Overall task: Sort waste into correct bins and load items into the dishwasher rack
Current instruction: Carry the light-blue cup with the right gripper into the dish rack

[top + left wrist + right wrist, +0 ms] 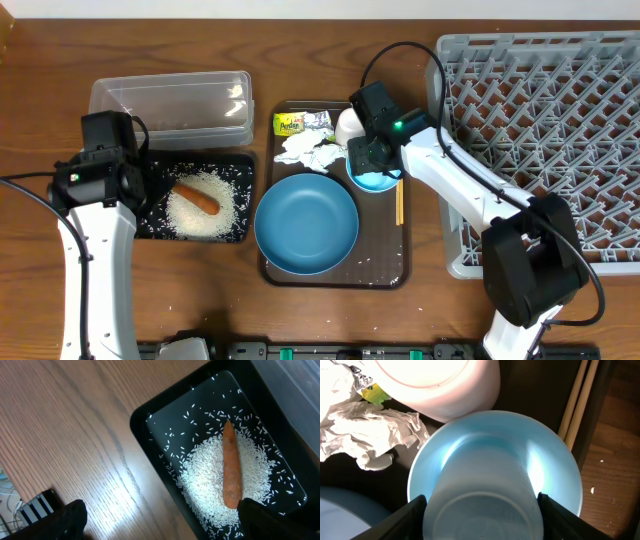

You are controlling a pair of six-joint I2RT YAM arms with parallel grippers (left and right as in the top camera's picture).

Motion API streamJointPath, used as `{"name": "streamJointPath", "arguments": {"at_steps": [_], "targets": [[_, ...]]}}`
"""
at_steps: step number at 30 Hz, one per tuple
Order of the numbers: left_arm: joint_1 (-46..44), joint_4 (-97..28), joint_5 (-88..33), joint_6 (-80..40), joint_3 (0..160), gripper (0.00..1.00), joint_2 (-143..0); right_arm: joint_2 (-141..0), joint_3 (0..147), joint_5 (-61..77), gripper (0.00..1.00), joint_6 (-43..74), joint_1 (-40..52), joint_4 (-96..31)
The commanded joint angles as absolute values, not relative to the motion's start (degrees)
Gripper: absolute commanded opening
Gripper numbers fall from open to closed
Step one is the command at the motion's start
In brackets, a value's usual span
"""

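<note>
From overhead, the brown serving tray (385,268) is seen mid-table. It carries the large dark-blue bowl (306,222), crumpled tissue (305,152), wrapper (298,122), white cup (347,124) and chopsticks (399,203). The right gripper (370,168) is positioned over the small light-blue bowl (380,183), hemmed in by the white cup and the tissue. The dishwasher rack (560,110) is noted at right, the clear tub (170,100) at upper left, and the black tray (150,225) just below the tub.

Left wrist: rice (205,485) is heaped in the black tray, with the carrot stick (231,467) laid on top. The left gripper (165,522) is held with its fingers spread wide apart.

Right wrist: the pale-blue cup (482,495) is stood inside the small light-blue bowl. Both fingers (410,517) are set against the cup's wall, so the pincer is clamped on it. The white cup is seen close behind, the tissue at left, and the chopsticks alongside at right.
</note>
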State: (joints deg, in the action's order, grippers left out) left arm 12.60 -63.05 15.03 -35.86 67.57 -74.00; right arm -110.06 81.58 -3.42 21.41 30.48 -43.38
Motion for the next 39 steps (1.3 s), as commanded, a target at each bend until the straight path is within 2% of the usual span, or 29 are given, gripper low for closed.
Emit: {"name": "streamJointPath", "arguments": {"at_steps": [1, 4, 8, 13, 22, 24, 31, 39], "targets": [[12.84, -63.37, 15.92, -36.32, 68.25, 0.98, -74.17, -109.51, 81.25, -3.18, 0.65, 21.39, 29.26, -43.27], [12.84, -63.35, 15.92, -36.32, 68.25, 0.98, -74.15, -107.87, 81.67, -3.18, 0.64, 21.34, 27.99, -44.05], [12.84, -63.37, 15.92, -36.32, 68.25, 0.98, -74.17, -103.44, 83.55, -2.13, 0.58, 20.88, 25.43, -45.65], [12.84, -63.35, 15.92, -36.32, 68.25, 0.98, -74.17, -93.86, 87.61, 5.28, 0.59, 18.37, 19.51, -47.35], [12.84, -63.35, 15.92, -36.32, 68.25, 0.98, -74.17, -81.36, 93.78, 13.10, 0.59, 16.47, 0.40, -48.95], [12.84, -63.37, 15.92, -36.32, 68.25, 0.98, -74.17, -80.14, 93.93, 11.46, 0.63, 15.57, -5.02, -49.87], [12.84, -63.37, 15.92, -36.32, 68.25, 0.98, -74.17, -81.08, 93.91, 7.01, 0.61, 11.35, -23.44, -52.34], [12.84, -63.35, 15.92, -36.32, 68.25, 0.98, -74.17, -89.67, 93.91, 4.54, 0.61, 10.68, -35.33, -53.36]]}}
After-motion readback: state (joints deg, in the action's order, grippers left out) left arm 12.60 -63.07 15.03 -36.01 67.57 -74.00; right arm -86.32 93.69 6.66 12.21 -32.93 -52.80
